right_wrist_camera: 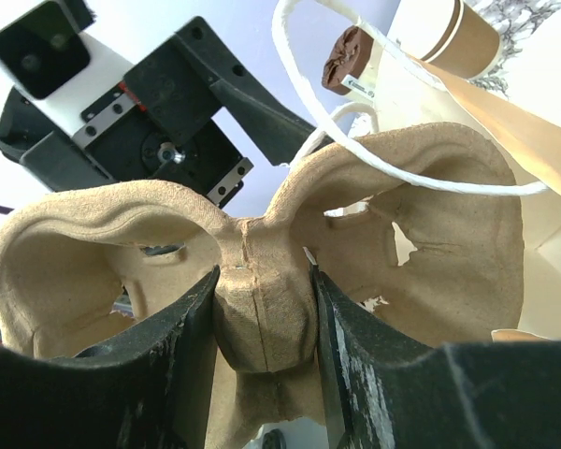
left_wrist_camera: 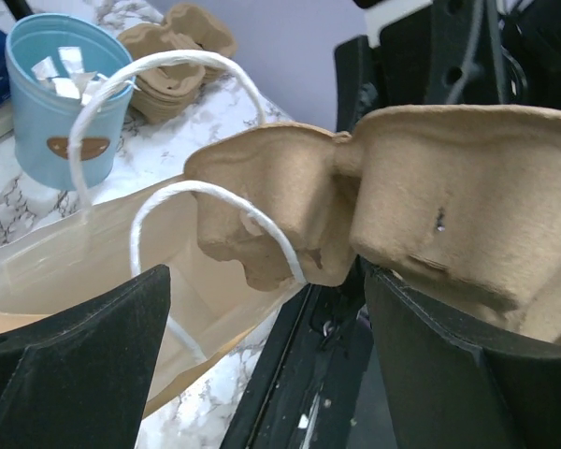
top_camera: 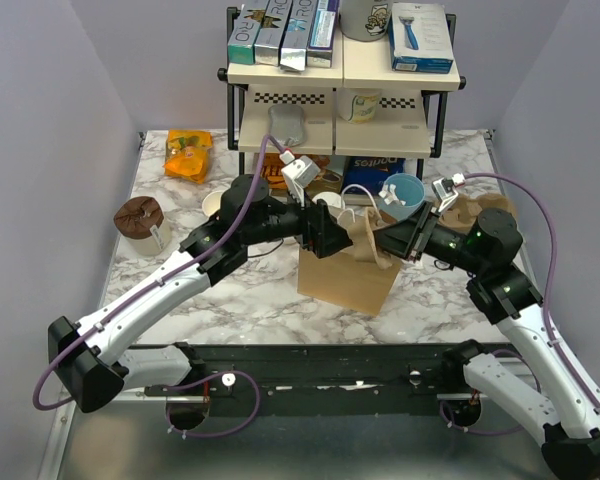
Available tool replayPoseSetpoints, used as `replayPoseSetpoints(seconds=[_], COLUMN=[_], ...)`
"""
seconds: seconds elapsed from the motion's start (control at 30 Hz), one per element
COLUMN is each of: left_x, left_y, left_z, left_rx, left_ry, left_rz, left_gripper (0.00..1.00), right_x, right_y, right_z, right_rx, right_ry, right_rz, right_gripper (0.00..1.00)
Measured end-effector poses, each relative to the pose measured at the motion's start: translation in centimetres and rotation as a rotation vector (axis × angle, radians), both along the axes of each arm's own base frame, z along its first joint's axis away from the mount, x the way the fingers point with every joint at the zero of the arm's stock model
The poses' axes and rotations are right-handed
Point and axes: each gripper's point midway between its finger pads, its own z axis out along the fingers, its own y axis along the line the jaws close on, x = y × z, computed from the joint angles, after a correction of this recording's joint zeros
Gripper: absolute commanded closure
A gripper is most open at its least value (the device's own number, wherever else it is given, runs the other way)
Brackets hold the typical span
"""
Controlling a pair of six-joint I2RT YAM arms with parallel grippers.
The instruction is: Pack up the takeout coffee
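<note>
The takeout coffee (right_wrist_camera: 463,39), a small tan cup with a white lid, stands on the marble far behind the bag in the right wrist view. My right gripper (right_wrist_camera: 264,281) is shut on the middle ridge of a tan pulp cup carrier (right_wrist_camera: 449,234). It holds the carrier (top_camera: 365,235) over the mouth of the brown paper bag (top_camera: 345,280). My left gripper (left_wrist_camera: 266,281) faces it from the left, open wide. One end of the carrier (left_wrist_camera: 449,187) rests above its right finger (left_wrist_camera: 449,374). The bag (left_wrist_camera: 65,262) and its white rope handles (left_wrist_camera: 168,65) lie beyond the jaws.
A light-blue cup (top_camera: 405,190) and a stack of pulp carriers (top_camera: 480,212) stand behind the bag on the right. A two-tier shelf (top_camera: 340,120) of boxes fills the back. A brown-topped cup (top_camera: 140,215) and an orange packet (top_camera: 188,153) sit at the left.
</note>
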Motion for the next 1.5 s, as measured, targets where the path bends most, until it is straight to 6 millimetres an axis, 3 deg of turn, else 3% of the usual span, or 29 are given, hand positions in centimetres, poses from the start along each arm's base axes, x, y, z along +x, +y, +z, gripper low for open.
replayPoseSetpoints(seconds=[0.17,0.33,0.57,1.07,1.23,1.27,1.33,1.5], left_x=[-0.1,0.5,1.4,3.3,3.1,3.1,2.9,2.0], left_y=[0.2,1.1,1.7,-0.3,-0.8,-0.9,-1.0,-1.2], left_z=[0.3,-0.4,-1.9,-2.8,-3.1,-3.1,-3.3,-2.9], left_rx=[0.04,0.086,0.158,0.229,0.231,0.23,0.228,0.19], left_ry=[-0.067,-0.092,-0.117,-0.172,-0.165,-0.168,-0.161,-0.19], left_rz=[-0.022,0.02,0.041,-0.027,-0.066,-0.073,-0.087,-0.134], left_gripper=[0.09,0.17,0.41,0.51,0.74,0.88,0.98,1.0], right_x=[0.0,-0.2,-0.3,-0.6,-0.7,-0.7,-0.7,-0.5], right_y=[-0.1,-0.1,-0.1,-0.2,-0.2,-0.2,-0.2,-0.3], right_z=[-0.2,-0.2,-0.1,0.2,0.3,0.3,0.3,0.3], right_rx=[0.003,0.005,0.008,0.013,0.015,0.015,0.015,0.014], right_ry=[0.005,0.006,0.001,-0.007,-0.012,-0.012,-0.012,-0.013], right_rz=[0.005,0.012,0.019,0.027,0.027,0.027,0.027,0.018], right_gripper=[0.5,0.5,0.5,0.51,0.51,0.51,0.5,0.51])
